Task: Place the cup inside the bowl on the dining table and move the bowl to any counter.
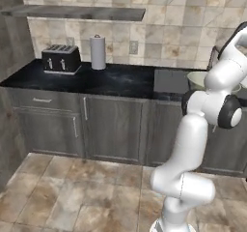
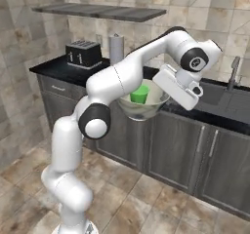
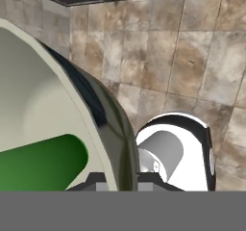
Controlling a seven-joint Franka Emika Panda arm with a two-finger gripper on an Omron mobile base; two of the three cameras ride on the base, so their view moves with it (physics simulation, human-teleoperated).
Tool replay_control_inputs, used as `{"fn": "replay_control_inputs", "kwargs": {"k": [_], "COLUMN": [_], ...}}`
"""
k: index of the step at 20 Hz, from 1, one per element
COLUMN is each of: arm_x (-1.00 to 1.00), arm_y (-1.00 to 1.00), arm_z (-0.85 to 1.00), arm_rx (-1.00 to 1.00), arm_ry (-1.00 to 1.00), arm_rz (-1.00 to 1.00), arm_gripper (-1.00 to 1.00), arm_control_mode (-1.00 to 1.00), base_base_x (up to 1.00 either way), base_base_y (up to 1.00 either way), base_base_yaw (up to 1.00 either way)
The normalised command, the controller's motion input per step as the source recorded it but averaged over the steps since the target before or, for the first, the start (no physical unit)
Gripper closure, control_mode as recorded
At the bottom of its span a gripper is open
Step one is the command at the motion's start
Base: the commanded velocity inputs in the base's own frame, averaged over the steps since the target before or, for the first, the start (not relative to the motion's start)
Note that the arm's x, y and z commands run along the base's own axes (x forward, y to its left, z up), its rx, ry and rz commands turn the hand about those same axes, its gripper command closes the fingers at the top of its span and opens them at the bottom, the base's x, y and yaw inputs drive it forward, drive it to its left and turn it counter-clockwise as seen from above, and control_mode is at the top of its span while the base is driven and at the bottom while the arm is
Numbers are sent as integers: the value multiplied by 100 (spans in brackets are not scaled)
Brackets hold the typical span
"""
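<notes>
Second step in hand: the small bright green tapered plastic cup already sits inside the round, deep, pale cream bowl, and the bowl is being carried, held off the floor at centre frame of the right base view, just in front of the edge of the black marble worktop over grey wood-grain cabinets. Whether the bowl's base overlaps that edge cannot be told. The tool appears clamped on the bowl's rim at the right side; in the hand view the rim wall runs down between the finger tips, with the cup lying green at lower left. A black toaster and a paper-towel roll stand at upper left of the left base view; a sink with faucet lies at right. Next move, as I judge it: carry the bowl further over the worktop, onto bare marble between roll and sink, lower it level so the cup does not tip out, then release.
</notes>
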Motion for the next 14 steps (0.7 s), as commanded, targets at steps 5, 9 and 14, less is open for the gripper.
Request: {"fn": "replay_control_inputs", "kwargs": {"k": [5, 9, 14], "arm_x": [0, 0, 0], "arm_y": [0, 0, 0], "arm_z": [0, 0, 0], "arm_rx": [0, 0, 0], "arm_ry": [0, 0, 0], "arm_rz": [0, 0, 0], "arm_gripper": [100, 100, 100], "arm_control_mode": [100, 100, 100], "base_base_x": [54, 52, 41], "base_base_y": [1, 5, 1], "base_base_yaw": [-41, -37, -31]}}
